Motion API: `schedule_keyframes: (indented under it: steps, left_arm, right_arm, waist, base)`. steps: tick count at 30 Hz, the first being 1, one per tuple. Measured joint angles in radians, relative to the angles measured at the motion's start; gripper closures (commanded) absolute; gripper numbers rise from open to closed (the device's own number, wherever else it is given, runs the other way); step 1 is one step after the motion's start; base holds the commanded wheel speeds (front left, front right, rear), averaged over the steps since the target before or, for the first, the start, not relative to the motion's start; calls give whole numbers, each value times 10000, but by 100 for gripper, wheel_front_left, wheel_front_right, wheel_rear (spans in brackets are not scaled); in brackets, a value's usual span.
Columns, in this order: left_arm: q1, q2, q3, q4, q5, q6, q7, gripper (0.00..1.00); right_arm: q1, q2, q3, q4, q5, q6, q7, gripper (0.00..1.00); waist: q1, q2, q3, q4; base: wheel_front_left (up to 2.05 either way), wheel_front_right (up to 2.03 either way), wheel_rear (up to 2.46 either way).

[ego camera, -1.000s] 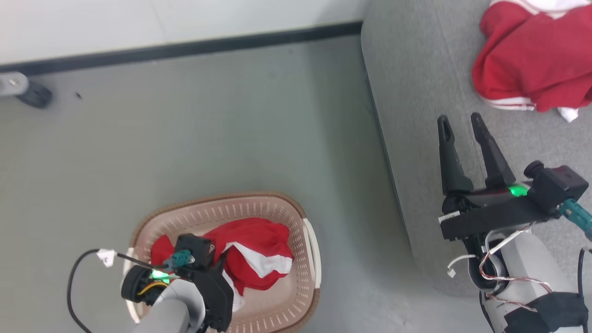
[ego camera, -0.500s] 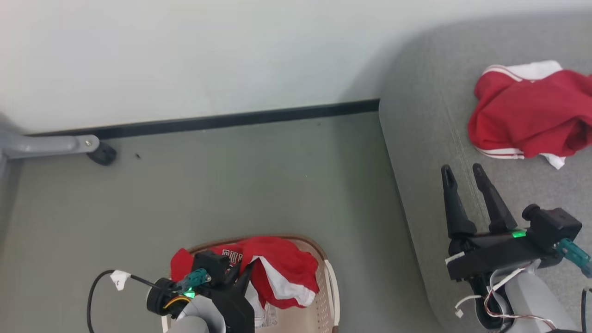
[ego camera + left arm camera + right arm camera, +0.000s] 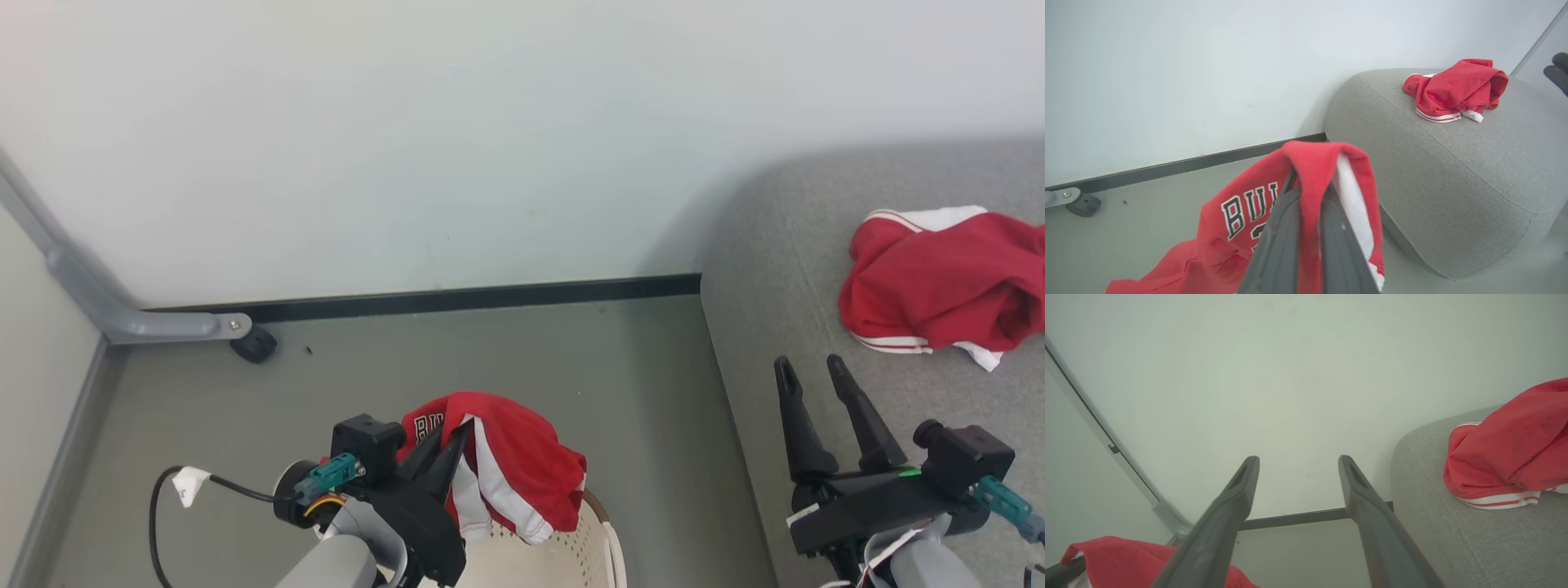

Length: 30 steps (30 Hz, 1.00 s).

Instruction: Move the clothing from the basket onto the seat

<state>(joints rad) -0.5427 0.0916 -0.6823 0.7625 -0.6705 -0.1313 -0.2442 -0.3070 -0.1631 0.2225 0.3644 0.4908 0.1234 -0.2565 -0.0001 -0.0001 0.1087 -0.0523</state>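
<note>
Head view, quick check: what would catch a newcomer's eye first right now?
The bright red jersey hanging from the shut left gripper, above the cream basket at the bottom edge. Next, the other red garment heaped on the grey seat at the right, with the open right gripper nearer the robot.

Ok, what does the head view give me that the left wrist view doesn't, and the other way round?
Head view: the cream perforated plastic basket beneath the red jersey with black-and-white lettering, and the right gripper open over the grey upholstered seat. Left wrist view: side-on, the seat's rounded flank, and the jersey fold clamped in the shut left gripper. Both: that jersey, and a second red garment with white trim on the seat.
</note>
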Motion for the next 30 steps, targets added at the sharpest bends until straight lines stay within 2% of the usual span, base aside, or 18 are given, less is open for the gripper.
schedule_keyframes:
  steps: [16,30]
  left_arm:
    - [-27,508,73,-2288,-138,0,-52,100]
    - [-26,468,196,-3666,-140,92,-42,100]
  right_arm:
    - [728,-56,662,-299,198,0,0,0]
    - [937,-499,1662,-213,107,0,0,0]
  waist:
    - [0,0,-1093,478]
    - [1,1,-1245,527]
  base:
    - [0,0,0]
    - [0,0,0]
